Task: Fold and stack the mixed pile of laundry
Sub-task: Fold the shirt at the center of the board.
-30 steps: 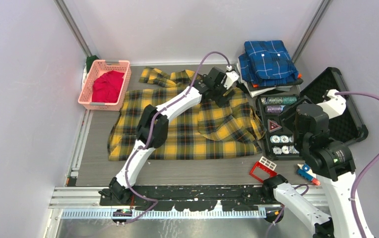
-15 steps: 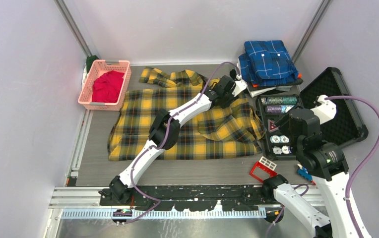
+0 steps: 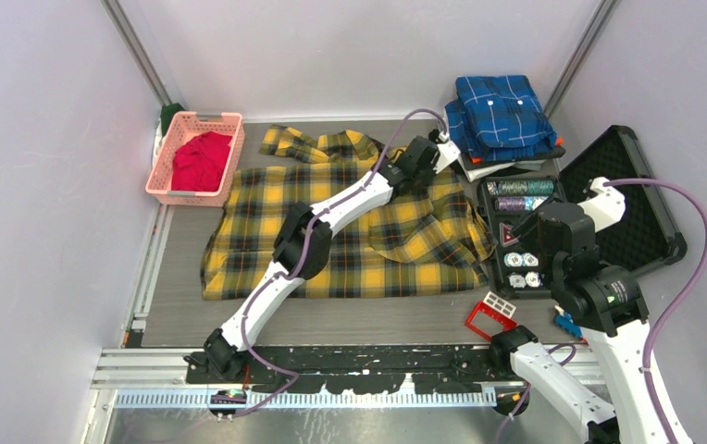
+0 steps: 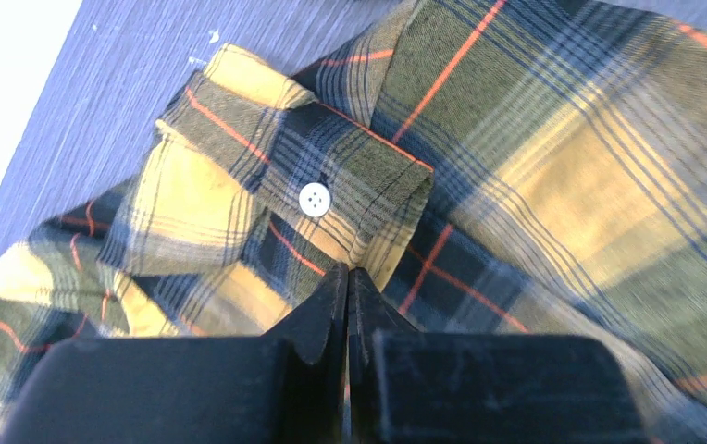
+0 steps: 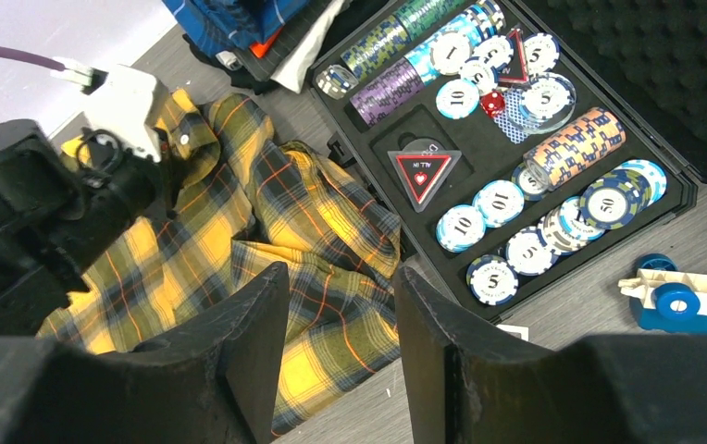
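Plaid shirt (image 3: pixel 239 240) spread on grey table (image 3: pixel 350 319), white walls (image 3: pixel 350 55); L hand (image 4: pixel 347 273) together, R hand (image 5: pixel 341 273) apart.

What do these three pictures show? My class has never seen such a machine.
Two robot arms are bolted to a grey table, each ending in a two-finger gripper. One picture looks down from above; the other two come from wrist cameras. A yellow plaid shirt lies spread out, a red T-shirt sits in a pink basket, a folded blue plaid shirt lies at the back, and an open case of poker chips at the right. The left gripper is shut at the shirt's cuff; whether it pinches cloth is unclear. The right gripper is open and holds nothing.
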{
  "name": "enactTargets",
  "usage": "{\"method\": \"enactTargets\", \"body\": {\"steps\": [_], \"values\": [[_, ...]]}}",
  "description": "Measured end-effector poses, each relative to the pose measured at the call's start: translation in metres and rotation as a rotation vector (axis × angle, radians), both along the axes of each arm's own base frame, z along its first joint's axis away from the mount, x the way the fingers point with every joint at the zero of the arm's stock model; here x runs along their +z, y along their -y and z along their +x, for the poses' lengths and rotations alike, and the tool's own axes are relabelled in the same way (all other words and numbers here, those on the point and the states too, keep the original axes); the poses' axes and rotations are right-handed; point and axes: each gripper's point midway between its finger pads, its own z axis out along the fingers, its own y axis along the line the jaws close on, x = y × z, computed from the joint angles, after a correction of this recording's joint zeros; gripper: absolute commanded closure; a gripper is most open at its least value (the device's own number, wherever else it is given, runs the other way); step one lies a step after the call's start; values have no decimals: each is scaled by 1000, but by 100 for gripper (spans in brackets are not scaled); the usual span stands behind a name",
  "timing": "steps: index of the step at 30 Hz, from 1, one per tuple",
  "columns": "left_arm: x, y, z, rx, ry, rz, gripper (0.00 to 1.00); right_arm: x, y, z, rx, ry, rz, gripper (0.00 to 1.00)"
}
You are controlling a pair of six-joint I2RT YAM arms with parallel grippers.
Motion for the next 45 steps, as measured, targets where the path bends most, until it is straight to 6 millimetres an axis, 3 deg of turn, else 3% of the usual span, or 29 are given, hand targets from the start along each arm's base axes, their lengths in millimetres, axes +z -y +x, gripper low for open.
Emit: {"method": "enactTargets", "body": {"steps": [3, 7, 12, 14, 16, 19, 27, 31, 34, 41, 45], "values": [[25, -7, -15, 14, -25, -23, 100, 0, 0, 0, -2, -1, -2, 49], [96, -27, -45, 29, -30, -107, 100, 2, 0, 3, -6, -2, -5, 49], [203, -73, -89, 74, 16, -250, 100, 5, -2, 9, -6, 2, -3, 49], [227, -94, -108, 94, 25, -289, 100, 5, -3, 11, -4, 0, -3, 49], [238, -121, -129, 121, 22, -305, 100, 5, -5, 13, 0, -1, 0, 49], [231, -165, -160, 182, -5, -304, 100, 4, -9, 18, 10, 0, 9, 49], [151, -288, -228, 420, -97, -269, 100, 1, -20, 28, 45, -12, 35, 50], [126, -340, -249, 536, -62, -284, 100, -7, -26, 34, 60, -27, 46, 51], [117, -369, -253, 630, -10, -289, 100, -16, -32, 39, 74, -51, 57, 52], [101, -427, -240, 893, 121, -261, 100, -37, -46, 48, 114, -101, 87, 53], [86, -449, -240, 1006, 157, -297, 100, -46, -53, 50, 140, -114, 108, 53]]}}
